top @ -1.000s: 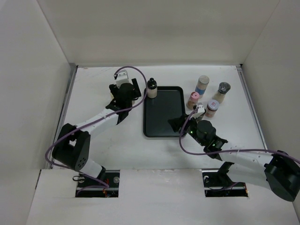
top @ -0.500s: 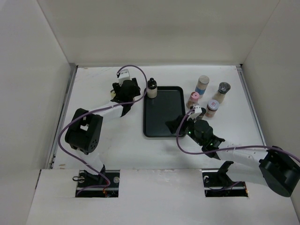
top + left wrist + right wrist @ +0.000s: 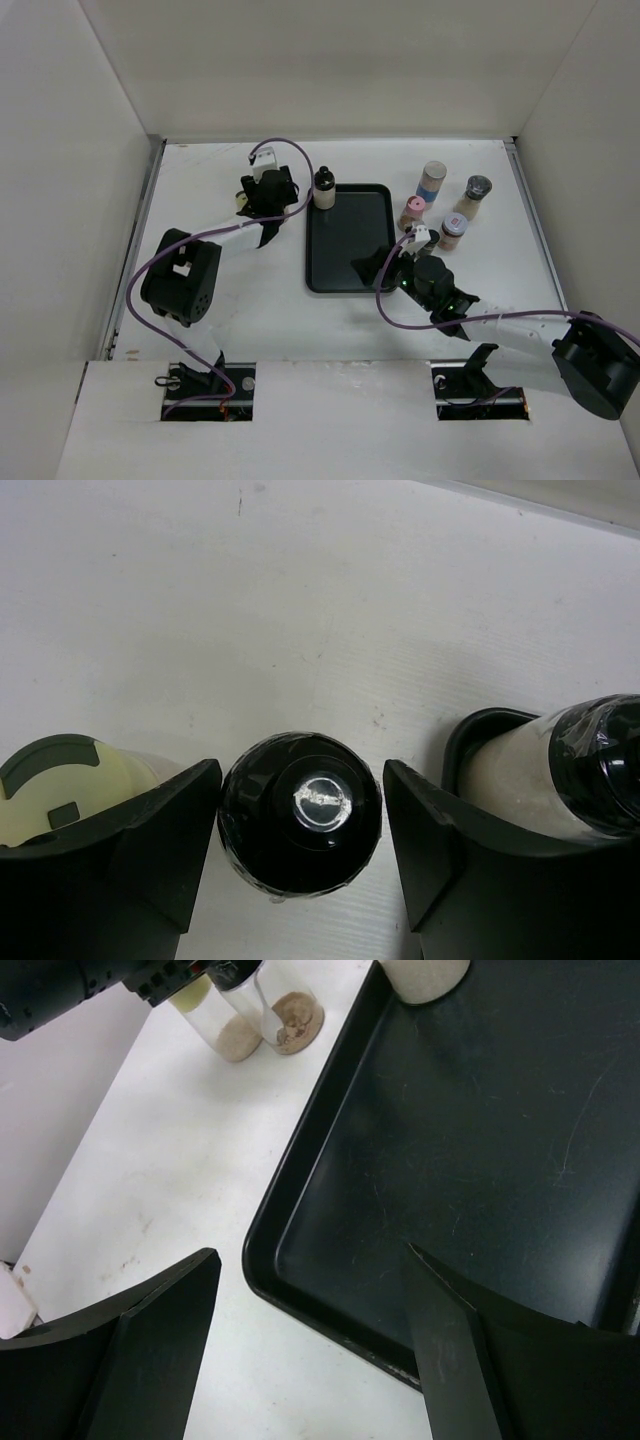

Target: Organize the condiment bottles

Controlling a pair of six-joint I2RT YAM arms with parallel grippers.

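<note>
- Jaws of the left gripper [image 3: 302, 772] stood one on each side of a black-capped bottle [image 3: 300, 825], very near its cap. Whether they pressed it or merely flanked it could not be told from the wrist view.
- Just beside that bottle, partly hidden by the gripper, stood a pale-yellow-capped shaker [image 3: 55, 785]. Both rested on the white tabletop [image 3: 300, 610], outside the tray and near its far left corner.
- Jaws of the right gripper [image 3: 310, 1258] were spread wide and held nothing. They hung low over the near right part of the black tray [image 3: 500, 1160].
- Only one bottle stood on the tray, an upright cream bottle [image 3: 324, 188] with a black cap, tucked into the far left corner.
- To the right of the tray, five more stood in a loose cluster on the tabletop. They were a blue-labelled bottle [image 3: 432, 181], a grey-capped shaker [image 3: 474, 196], a pink-capped bottle [image 3: 412, 213], a red-labelled bottle [image 3: 452, 232] and a small black-capped jar.
- If the tray was where they belonged, the job looked barely begun, with one bottle placed and seven in view waiting outside it.
- The black-capped bottle between the left jaws seemed the piece in hand, with the shaker beside it a likely follower. The right-hand cluster appeared to be the right arm's share.
</note>
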